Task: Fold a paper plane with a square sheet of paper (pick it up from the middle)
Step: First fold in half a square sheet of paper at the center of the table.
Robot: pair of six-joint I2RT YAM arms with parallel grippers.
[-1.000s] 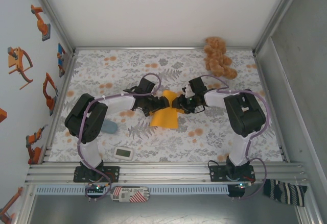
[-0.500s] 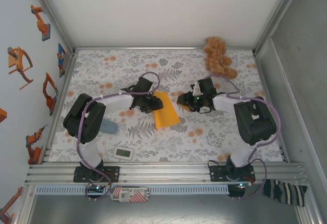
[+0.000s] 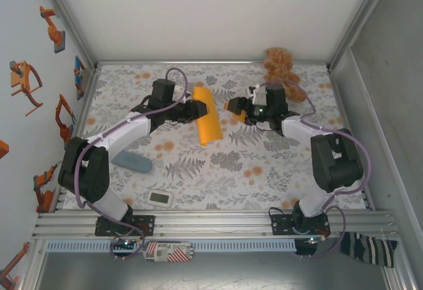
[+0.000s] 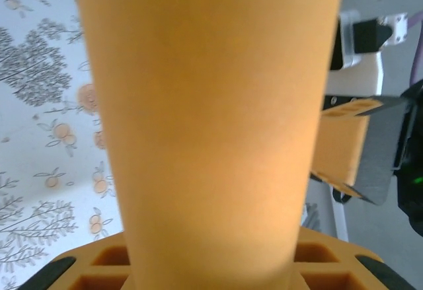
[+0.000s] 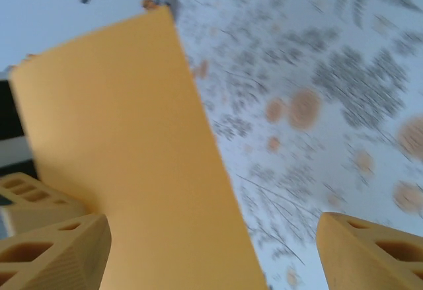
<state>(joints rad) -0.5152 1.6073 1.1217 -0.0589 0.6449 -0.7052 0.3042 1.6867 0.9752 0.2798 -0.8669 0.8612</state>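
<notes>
The square sheet of paper (image 3: 207,115) is a narrow bright orange rectangle, hanging lengthwise above the flowered cloth at mid-table. My left gripper (image 3: 196,109) is shut on its left side. In the left wrist view the paper (image 4: 211,125) covers the middle, and the orange fingers (image 4: 82,270) peek out below it. My right gripper (image 3: 235,107) stands open a little to the right of the paper, not touching it. In the right wrist view its fingers (image 5: 56,250) are wide apart, with the paper (image 5: 125,158) ahead on the left.
A tan-brown plush toy (image 3: 282,72) lies at the far right corner. A blue object (image 3: 132,162) and a small white device (image 3: 160,199) lie near the left arm's base. The side wall (image 3: 39,72) and the metal front rail (image 3: 211,222) bound the table.
The right gripper let go of the paper and moved up and toward the far side. The left arm stretched out, carrying the paper farther back as a narrow strip.
</notes>
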